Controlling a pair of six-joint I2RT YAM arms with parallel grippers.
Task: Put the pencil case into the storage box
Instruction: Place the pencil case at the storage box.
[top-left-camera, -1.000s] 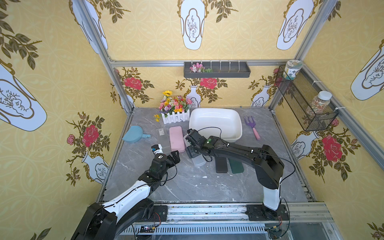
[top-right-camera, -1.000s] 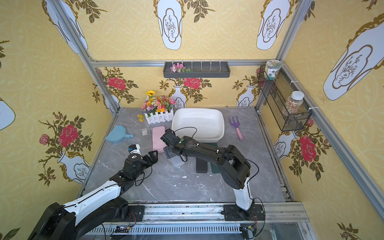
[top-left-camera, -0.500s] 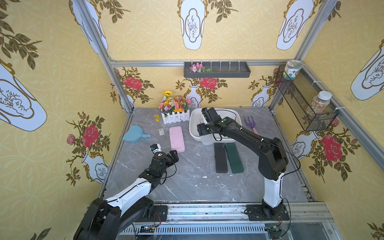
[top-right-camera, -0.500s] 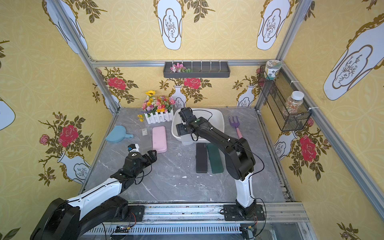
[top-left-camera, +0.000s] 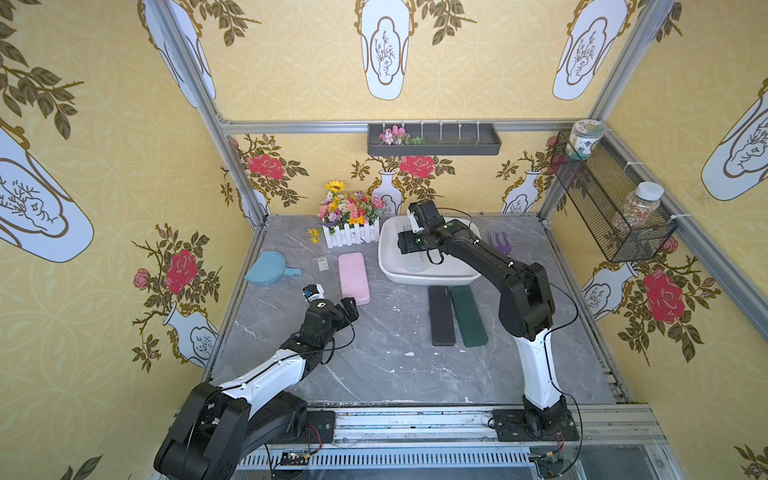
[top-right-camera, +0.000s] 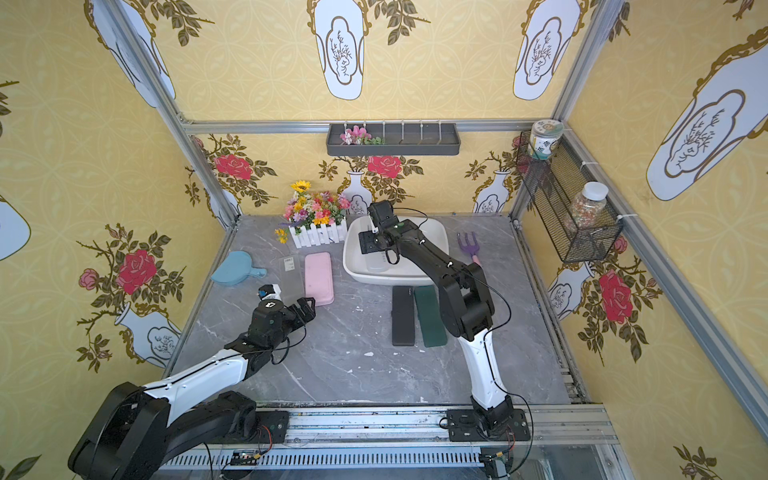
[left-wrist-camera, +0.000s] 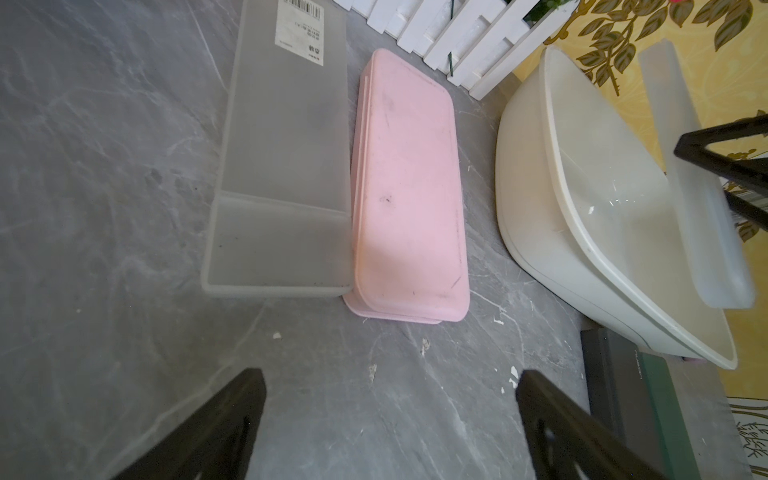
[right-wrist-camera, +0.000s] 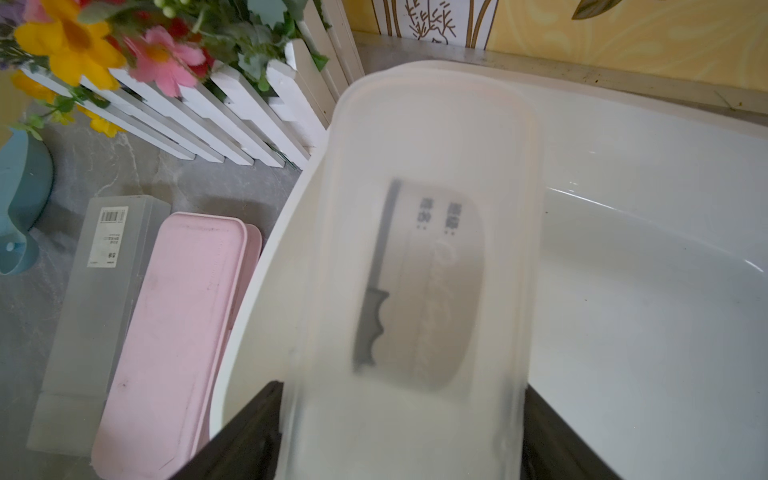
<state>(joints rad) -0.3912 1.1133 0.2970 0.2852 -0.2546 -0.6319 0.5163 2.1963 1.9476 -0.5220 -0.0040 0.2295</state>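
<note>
Right gripper (right-wrist-camera: 401, 415) clamps wide across one end of the frosted white pencil case (right-wrist-camera: 428, 166), holding it tilted over the storage box (right-wrist-camera: 644, 291); left gripper (left-wrist-camera: 388, 374) fully spread, empty, above the table (left-wrist-camera: 104, 166) near the pink case (left-wrist-camera: 409, 187).

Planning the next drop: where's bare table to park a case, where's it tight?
Free: the table strip between pink case and black case; the front, from the middle to the right corner. Tight: back left, where flower fence, frosted case, pink case and storage box crowd; the left arm overhangs the front left.
</note>
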